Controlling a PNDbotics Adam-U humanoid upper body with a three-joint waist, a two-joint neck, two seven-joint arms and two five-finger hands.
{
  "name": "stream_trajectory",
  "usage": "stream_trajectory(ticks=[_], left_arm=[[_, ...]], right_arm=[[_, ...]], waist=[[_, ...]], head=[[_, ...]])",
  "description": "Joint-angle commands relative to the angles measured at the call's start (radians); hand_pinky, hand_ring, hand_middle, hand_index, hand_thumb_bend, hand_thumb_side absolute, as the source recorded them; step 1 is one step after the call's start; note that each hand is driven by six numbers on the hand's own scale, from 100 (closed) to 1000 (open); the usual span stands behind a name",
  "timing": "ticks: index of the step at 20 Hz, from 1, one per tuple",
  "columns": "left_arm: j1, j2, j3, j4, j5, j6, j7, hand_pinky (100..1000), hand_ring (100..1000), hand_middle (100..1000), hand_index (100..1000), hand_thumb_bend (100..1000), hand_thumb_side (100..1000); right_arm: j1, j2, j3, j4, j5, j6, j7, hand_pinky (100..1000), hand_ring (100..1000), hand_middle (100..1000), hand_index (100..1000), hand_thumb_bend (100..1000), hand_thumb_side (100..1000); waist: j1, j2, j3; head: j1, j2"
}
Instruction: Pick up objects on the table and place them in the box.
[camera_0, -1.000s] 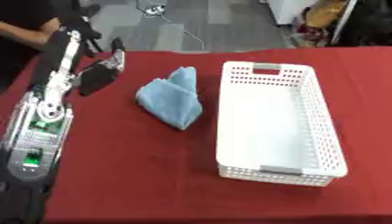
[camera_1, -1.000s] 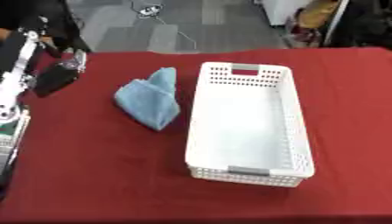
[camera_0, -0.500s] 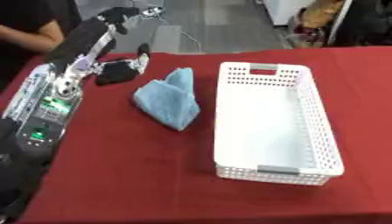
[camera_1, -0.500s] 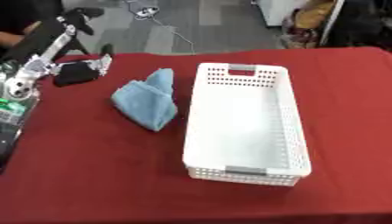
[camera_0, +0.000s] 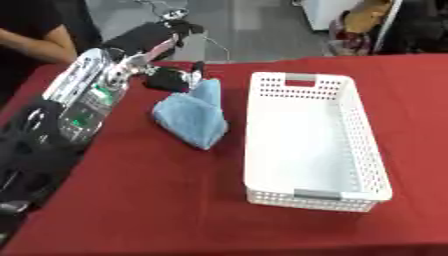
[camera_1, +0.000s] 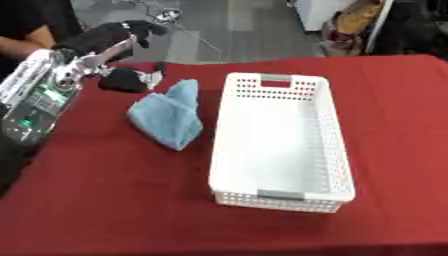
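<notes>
Left eye view shows the left hand (camera_0: 171, 79) poised at the far upper end of the blue cloth (camera_0: 192, 117), its dark fingers (camera_0: 194, 73) pointing sideways, roughly level, above the table; they stand open and are not pinching the fabric. From there the silver and black left arm (camera_0: 86, 96) runs back toward the lower left corner, crossing the table's left part and leaving the cloth's near end uncovered. The cloth lies crumpled on the red table (camera_0: 157, 200), just beside the white box (camera_0: 311, 142) but apart from it, with a strip of red showing between them. The box stands lengthwise with its open top up and nothing visible inside, so the hand's position suggests a reach for the cloth as the thing to lift. A short carry to the right over the box's near wall looks open. The near part of the table is bare. The right hand shows in neither view.
</notes>
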Motion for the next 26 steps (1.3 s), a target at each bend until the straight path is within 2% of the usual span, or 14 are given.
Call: stream_trajectory(ticks=[1,8,11,13,14,15,19,26], left_arm=[[-0.050,-0.015,-0.010,0.079,-0.048,-0.021,-0.012,661,756,912,1000,408,543],[-0.129,-0.085,-0.019,0.312,-0.171,-0.051,-0.027,677,751,903,1000,454,596],[-0.153,-0.113,-0.021,0.392,-0.218,-0.068,-0.029,683,750,892,1000,511,613],[-0.166,-0.128,-0.024,0.433,-0.248,-0.085,-0.035,682,745,867,994,558,590],[-0.173,-0.133,-0.029,0.454,-0.266,-0.095,-0.047,691,747,832,999,629,561],[-0.179,-0.139,-0.032,0.472,-0.285,-0.106,-0.063,702,754,827,1000,673,566],[-0.201,-0.152,-0.043,0.516,-0.361,-0.148,-0.141,725,760,822,1000,748,588],[-0.219,-0.163,-0.053,0.551,-0.399,-0.210,-0.185,728,762,811,1000,789,678]], right_arm=[[-0.005,-0.023,0.001,-0.015,-0.008,0.000,0.004,842,874,842,950,100,1000],[-0.005,-0.022,0.002,-0.015,-0.011,-0.001,0.006,842,874,842,951,100,1000],[-0.006,-0.021,0.003,-0.015,-0.012,-0.001,0.008,842,874,842,951,100,1000],[-0.007,-0.021,0.003,-0.015,-0.013,-0.001,0.009,842,873,842,951,100,1000],[-0.007,-0.021,0.004,-0.015,-0.013,-0.001,0.009,842,873,842,951,100,1000],[-0.008,-0.021,0.004,-0.015,-0.014,-0.001,0.010,842,873,842,951,100,1000],[-0.010,-0.021,0.004,-0.015,-0.016,-0.001,0.011,842,873,842,951,100,1000],[-0.013,-0.022,0.005,-0.015,-0.018,-0.002,0.013,842,873,842,951,100,1000]], waist=[[-0.001,-0.010,0.001],[-0.005,-0.010,0.002],[-0.005,-0.009,0.001],[-0.006,-0.009,0.001],[-0.005,-0.009,0.001],[-0.005,-0.009,0.001],[-0.005,-0.008,0.000],[-0.003,-0.006,-0.002]], head=[[0.006,-0.002],[0.012,-0.002],[0.015,-0.002],[0.016,-0.002],[0.017,-0.002],[0.018,-0.002],[0.019,-0.002],[0.017,-0.002]])
